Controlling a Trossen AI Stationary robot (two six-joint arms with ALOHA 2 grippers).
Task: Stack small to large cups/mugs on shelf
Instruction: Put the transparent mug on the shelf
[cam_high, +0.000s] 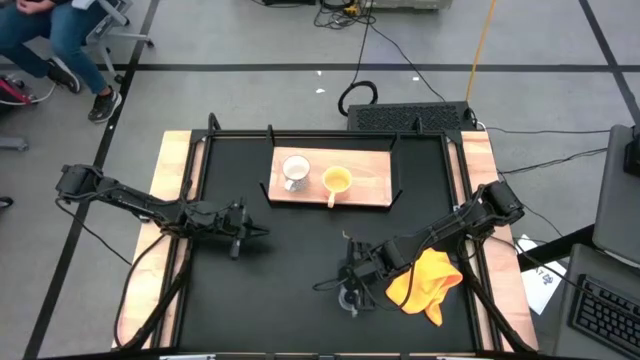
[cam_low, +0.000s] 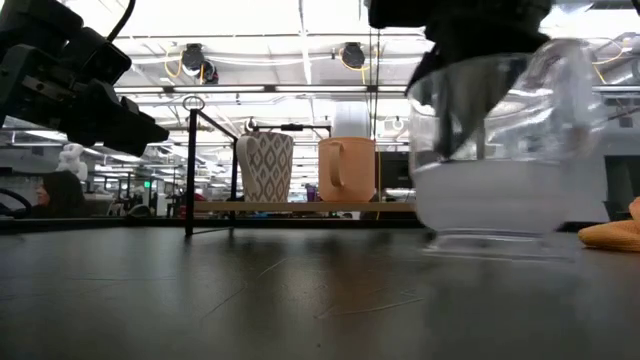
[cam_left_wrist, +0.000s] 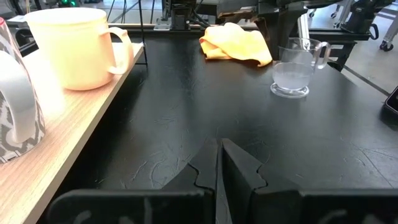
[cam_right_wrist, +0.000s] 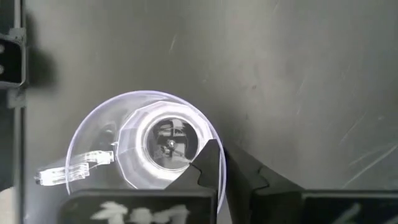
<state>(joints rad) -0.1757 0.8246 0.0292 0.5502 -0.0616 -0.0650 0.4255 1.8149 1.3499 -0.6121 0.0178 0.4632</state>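
Observation:
The clear glass cup stands upright on its base on the black table, near the front right; it also shows in the low view and the left wrist view. My right gripper comes down on it from above, shut on its wall. On the light-wood shelf at the far middle stand the white patterned mug and the orange-yellow mug. My left gripper hovers shut over the table's left-middle, touching nothing. My right gripper pinches the glass cup's wall at the rim, away from the handle. One finger is inside the cup and the other outside. The fingers point down from above. The cup stays upright with its base on the table.
An orange-yellow cloth lies crumpled just right of the glass cup. The shelf has black brackets at its ends and bare board to the right of the yellow mug. Bare black tabletop lies between cup and shelf. A seated person shows at the far left.

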